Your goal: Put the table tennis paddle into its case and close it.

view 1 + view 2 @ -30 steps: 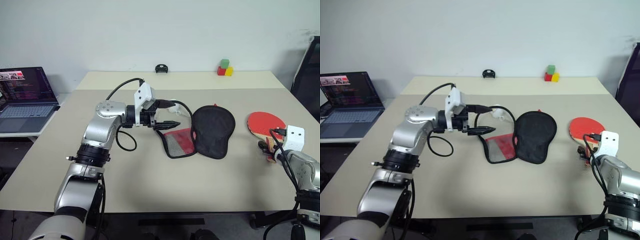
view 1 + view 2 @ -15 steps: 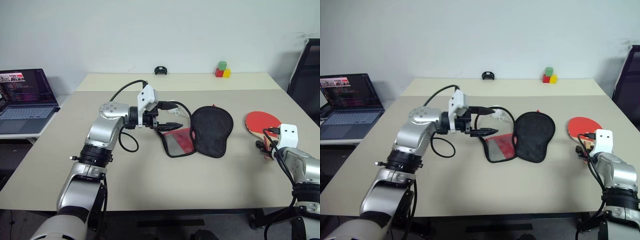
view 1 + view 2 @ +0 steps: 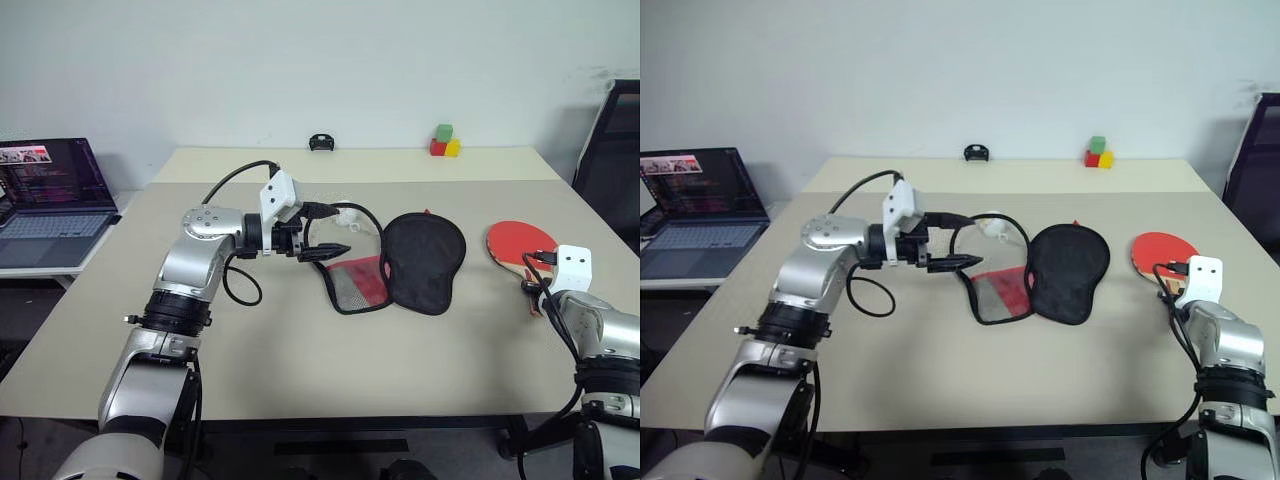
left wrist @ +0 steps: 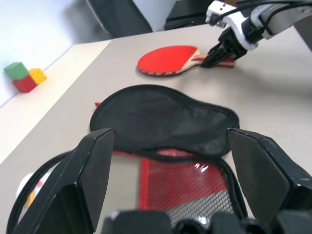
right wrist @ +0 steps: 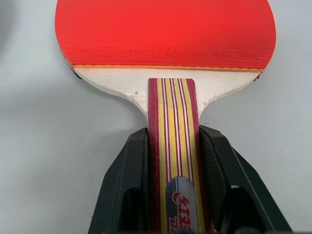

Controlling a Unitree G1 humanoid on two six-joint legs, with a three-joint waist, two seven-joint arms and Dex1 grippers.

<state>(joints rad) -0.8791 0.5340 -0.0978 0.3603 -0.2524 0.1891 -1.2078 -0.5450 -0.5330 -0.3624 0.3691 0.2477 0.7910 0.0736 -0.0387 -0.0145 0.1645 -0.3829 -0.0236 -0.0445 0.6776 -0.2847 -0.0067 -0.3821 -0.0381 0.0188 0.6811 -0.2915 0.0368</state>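
Compared with a second ago, we see the right claw point(image 5: 173, 161) has narrowed from wide open onto the handle of the table tennis paddle point(image 3: 520, 243), its two fingers point(image 5: 130, 168) now pressed against both sides of the handle while the paddle lies flat at the right edge of the worktop point(image 3: 300, 350). The left claw point(image 3: 333, 249) stands wide open and empty, hovering just beside the case point(image 3: 400, 265), which lies unzipped mid-worktop with its black flap folded open beside the red mesh side. From the head views the right wrist hides the handle.
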